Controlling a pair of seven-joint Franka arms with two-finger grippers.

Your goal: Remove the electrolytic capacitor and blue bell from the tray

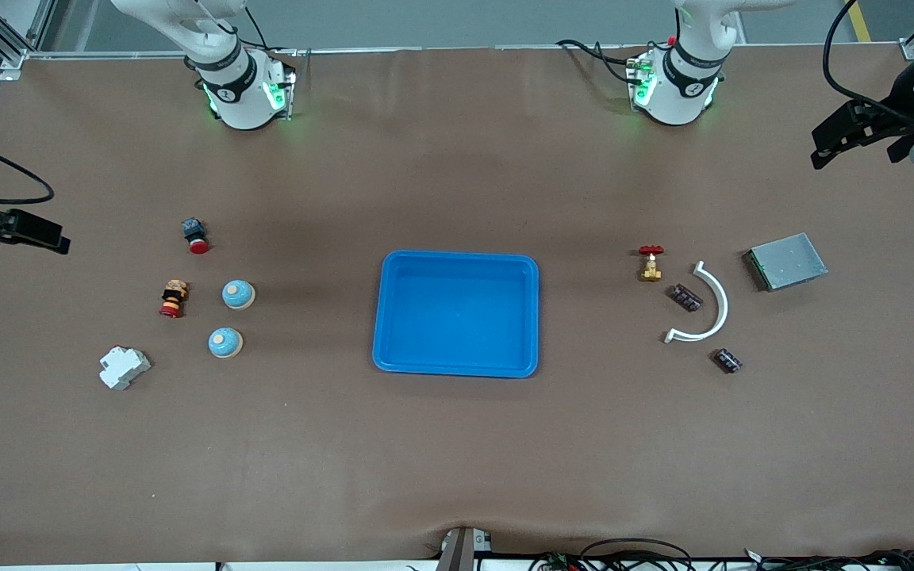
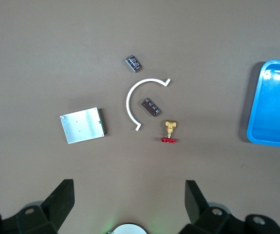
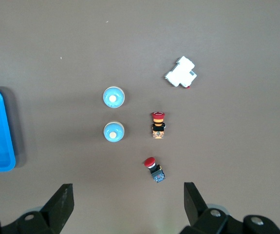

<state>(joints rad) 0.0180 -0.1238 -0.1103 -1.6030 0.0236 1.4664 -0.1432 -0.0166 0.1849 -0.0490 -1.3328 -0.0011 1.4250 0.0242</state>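
Observation:
Two dark capacitors (image 1: 685, 297) (image 1: 727, 361) lie toward the left arm's end of the table, one inside a white curved piece's arc and one nearer the front camera. Two blue dome bells (image 1: 238, 294) (image 1: 225, 342) stand toward the right arm's end. My left gripper (image 2: 129, 189) hangs open high over its own base, empty, with the capacitors (image 2: 151, 107) (image 2: 133, 63) well ahead of it. My right gripper (image 3: 128, 190) is open and empty too, high above its base, looking down on the bells (image 3: 114, 97) (image 3: 114, 131). Both grippers show in the front view.
A blue tray (image 1: 457, 255) sits mid-table. By the capacitors: a white curved piece (image 1: 715, 305), a red-handled brass valve (image 1: 650, 263), a grey metal box (image 1: 786, 261). By the bells: two red push buttons (image 1: 195, 235) (image 1: 174, 298), a white block (image 1: 124, 368). My black grippers overhang both table ends.

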